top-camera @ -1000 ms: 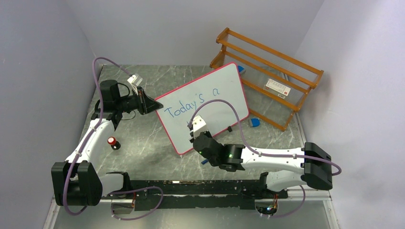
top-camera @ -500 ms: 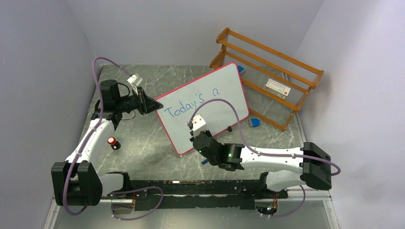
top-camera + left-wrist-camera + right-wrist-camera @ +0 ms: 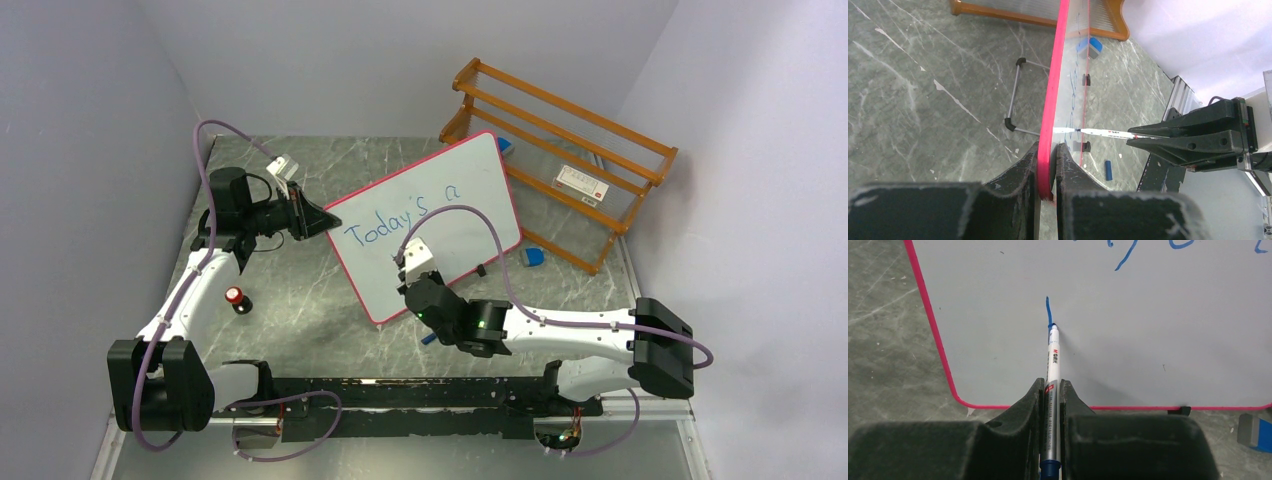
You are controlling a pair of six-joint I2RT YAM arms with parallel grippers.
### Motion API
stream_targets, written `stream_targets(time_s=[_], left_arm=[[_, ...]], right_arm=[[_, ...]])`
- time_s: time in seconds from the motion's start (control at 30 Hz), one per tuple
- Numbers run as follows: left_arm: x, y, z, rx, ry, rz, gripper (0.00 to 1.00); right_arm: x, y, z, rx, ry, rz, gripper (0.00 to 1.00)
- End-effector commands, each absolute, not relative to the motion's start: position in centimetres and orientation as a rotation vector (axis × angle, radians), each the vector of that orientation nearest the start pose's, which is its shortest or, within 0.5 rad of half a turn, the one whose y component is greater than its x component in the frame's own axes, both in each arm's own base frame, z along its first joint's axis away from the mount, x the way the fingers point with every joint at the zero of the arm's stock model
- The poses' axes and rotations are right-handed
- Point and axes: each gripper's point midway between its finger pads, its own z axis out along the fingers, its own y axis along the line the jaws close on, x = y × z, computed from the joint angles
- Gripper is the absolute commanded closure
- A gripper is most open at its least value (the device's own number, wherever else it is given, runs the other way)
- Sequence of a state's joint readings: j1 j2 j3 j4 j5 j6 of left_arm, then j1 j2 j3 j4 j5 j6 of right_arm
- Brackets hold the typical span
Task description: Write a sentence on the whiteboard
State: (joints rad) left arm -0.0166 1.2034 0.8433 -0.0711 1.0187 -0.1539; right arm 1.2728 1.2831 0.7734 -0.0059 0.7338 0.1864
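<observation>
Near the middle of the table (image 3: pixel 300 320), the left gripper (image 3: pixel 1048 150) clamps the rim of the propped whiteboard (image 3: pixel 470 170) while the right gripper (image 3: pixel 1052 385), clamped on a marker (image 3: pixel 1053 360), appears to begin the second line of the sentence (image 3: pixel 385 222), which next calls for steady rightward strokes.

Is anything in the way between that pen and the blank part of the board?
Nothing visible. The right gripper holds a slim white marker with its tip on the pink-rimmed whiteboard; the surface beside its blue stroke is bare. The left gripper only clamps the board's edge.
</observation>
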Motion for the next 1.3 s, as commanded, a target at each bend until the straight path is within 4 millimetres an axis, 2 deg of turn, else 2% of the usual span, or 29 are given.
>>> stream_targets(time_s=[0.0, 0.3, 0.83, 1.27], left_arm=[[30.8, -14.9, 20.4, 0.508, 1.924, -1.032, 0.95], [30.8, -14.9, 20.3, 0.507, 1.926, -1.028, 0.95], [30.9, -14.8, 20.3, 0.503, 1.929, -1.025, 0.95], [30.8, -14.9, 20.3, 0.504, 1.929, -1.032, 0.95]], right_arm=[[22.1, 28.5, 15.8, -0.538, 1.856, 0.14, 1.0], [22.0, 27.5, 15.1, -0.524, 1.88, 0.119, 1.0], [20.9, 27.8, 13.7, -0.576, 1.931, 0.17, 1.0], [20.2, 28.5, 13.7, -0.61, 1.94, 0.218, 1.0]])
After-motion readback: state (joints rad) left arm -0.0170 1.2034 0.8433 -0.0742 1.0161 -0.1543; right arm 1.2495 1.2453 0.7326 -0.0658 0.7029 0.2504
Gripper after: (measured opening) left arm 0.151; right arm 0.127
